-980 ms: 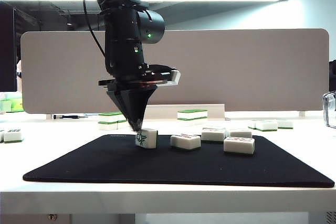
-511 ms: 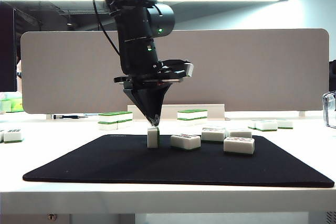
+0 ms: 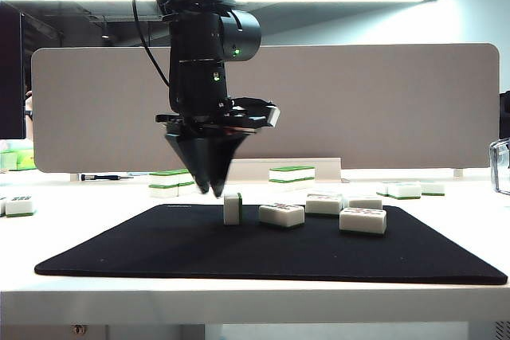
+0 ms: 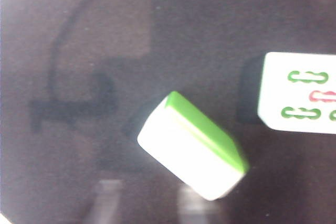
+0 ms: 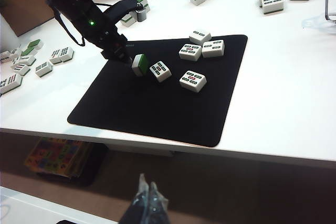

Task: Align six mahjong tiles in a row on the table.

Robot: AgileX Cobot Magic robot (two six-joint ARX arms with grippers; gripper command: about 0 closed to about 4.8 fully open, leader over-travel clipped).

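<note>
We hover our left gripper [image 3: 209, 190], jaws parted and empty, just above a tile [image 3: 232, 208] standing on edge on the black mat [image 3: 159, 252]. Five tiles lie beside it. Next it needs squaring. Our right gripper [image 5: 147, 195] stays pinched shut above table [image 5: 294, 77] height.

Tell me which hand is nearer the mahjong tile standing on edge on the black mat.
Left. The left hand hovers just above and beside the standing tile, not touching it. The right hand hangs back beyond the table edge, far from the tile.
</note>
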